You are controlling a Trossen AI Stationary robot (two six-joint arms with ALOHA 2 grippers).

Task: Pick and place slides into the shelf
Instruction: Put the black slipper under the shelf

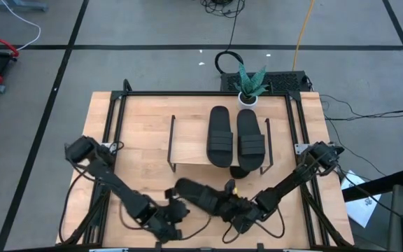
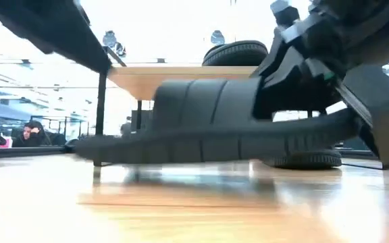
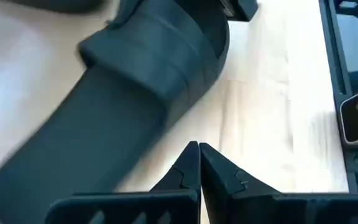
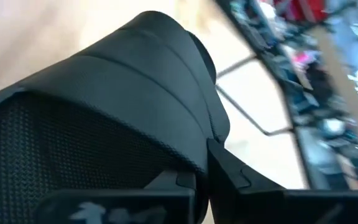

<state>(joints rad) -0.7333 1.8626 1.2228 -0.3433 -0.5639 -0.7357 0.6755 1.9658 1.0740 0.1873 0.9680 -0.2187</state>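
- High view: two slides [image 1: 235,136] lie side by side on the top board of the shelf [image 1: 187,143], heels toward the potted plant [image 1: 249,85] at the table's far edge. A third slide [image 1: 203,195] is held above the table [image 1: 138,126] in front of the shelf, near the front edge. The right gripper [image 1: 231,203] is at its strap end; the left gripper [image 1: 177,213] sits just beside its other end.
- Low view: the third slide [image 2: 215,128] is held up off the wood, with the right gripper [image 2: 296,74] clamped at its strap. A fourth slide [image 2: 302,160] lies under the shelf.
- Left wrist view: the left gripper [image 3: 199,165] has its fingers pressed together, holding nothing; the slide [image 3: 123,93] lies just ahead.
- Right wrist view: the right gripper [image 4: 197,180] is closed on the slide's ribbed strap [image 4: 135,93].
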